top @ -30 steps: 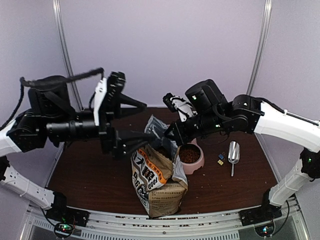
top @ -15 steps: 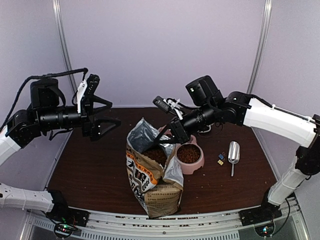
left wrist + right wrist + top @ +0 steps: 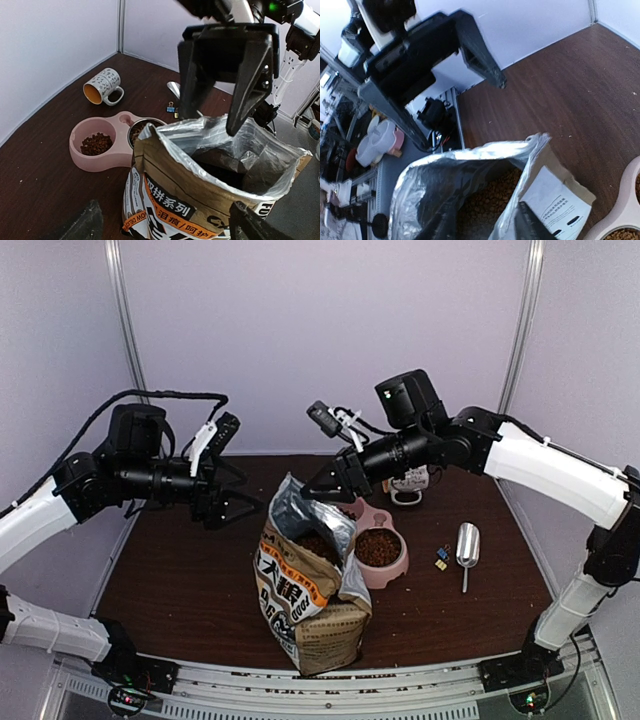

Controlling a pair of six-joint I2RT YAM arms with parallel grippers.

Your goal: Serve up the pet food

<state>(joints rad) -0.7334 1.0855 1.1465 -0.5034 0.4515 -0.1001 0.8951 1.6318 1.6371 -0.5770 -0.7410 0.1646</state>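
At the left of the table (image 3: 160, 580), the left gripper (image 3: 245, 490) hovered clear of the bag (image 3: 312, 600), jaws spread wide and empty. At centre, the bag stood upright and open with pet food (image 3: 482, 202) inside, and the right gripper (image 3: 322, 492) hung over its foil mouth, jaws apart and clamped on nothing. Just right of the bag, the pink double bowl (image 3: 398, 565) held more pet food, and a metal scoop (image 3: 467, 543) lay further right.

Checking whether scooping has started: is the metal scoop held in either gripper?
No, the metal scoop lies untouched on the table beside the pink double bowl.
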